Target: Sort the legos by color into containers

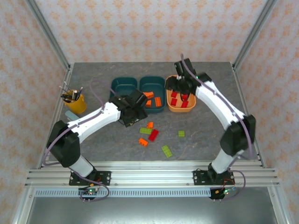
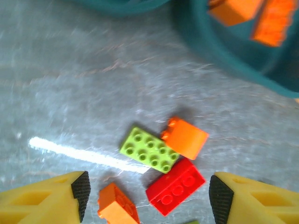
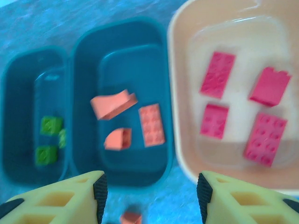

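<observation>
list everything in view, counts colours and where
teal trays: two, dark teal, side by side
orange tray: one, orange, right of them
red bricks: four visible, red, in orange tray
orange bricks: three, orange, in right teal tray
green bricks: at least two, green, in left teal tray
loose bricks: six, three green, two orange, one red, on table before trays
pen cup: one, yellow, left of trays
table: one, grey
left gripper: one, yellow, open over loose bricks
right gripper: one, yellow, open over trays

Patterned peach walls, grey table, aluminium frame
</observation>
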Robot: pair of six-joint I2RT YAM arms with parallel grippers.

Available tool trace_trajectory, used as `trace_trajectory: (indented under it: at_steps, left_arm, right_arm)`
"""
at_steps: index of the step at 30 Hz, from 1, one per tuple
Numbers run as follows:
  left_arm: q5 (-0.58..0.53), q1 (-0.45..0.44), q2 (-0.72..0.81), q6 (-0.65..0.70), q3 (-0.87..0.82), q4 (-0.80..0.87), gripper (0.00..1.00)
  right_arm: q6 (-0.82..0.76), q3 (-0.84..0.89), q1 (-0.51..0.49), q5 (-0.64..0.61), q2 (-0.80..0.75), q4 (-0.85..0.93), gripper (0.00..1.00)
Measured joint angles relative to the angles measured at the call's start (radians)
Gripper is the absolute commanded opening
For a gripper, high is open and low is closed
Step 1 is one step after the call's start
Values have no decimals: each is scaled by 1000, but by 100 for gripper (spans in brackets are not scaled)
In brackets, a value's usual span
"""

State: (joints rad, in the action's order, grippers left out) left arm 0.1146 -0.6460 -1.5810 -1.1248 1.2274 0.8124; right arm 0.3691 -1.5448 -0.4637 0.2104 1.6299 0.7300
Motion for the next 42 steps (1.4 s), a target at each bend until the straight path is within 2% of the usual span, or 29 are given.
trace_trajectory:
  at_steps: [9,14,18,26,32,39,42]
  left_arm:
    - [44,-23,-113,-431,-31,-74,65]
    - [42,-46,-167,-631,-30,-95,60]
    - [42,-49,-193,-758,-20,-101,59]
    - [44,-52,-241,-896,-14,-130,59]
    - [49,-55,-274,-901,-11,-153,59]
    - [51,-55,-295,-901,14,-147,49]
    - [54,-59,-317,-901,33,-136,48]
  right_arm:
    - [-27,503,-148,141,-308,-166,60]
    - [-49,587,-151,173,-458,-197,60]
    - [-72,587,-151,179,-499,-207,60]
    - [-79,587,-151,179,-500,-204,60]
    - [-79,587,-151,179,-500,-204,60]
    - [-79,587,-151,179,-500,-203,60]
    - [-78,587,-151,179,-500,-203,60]
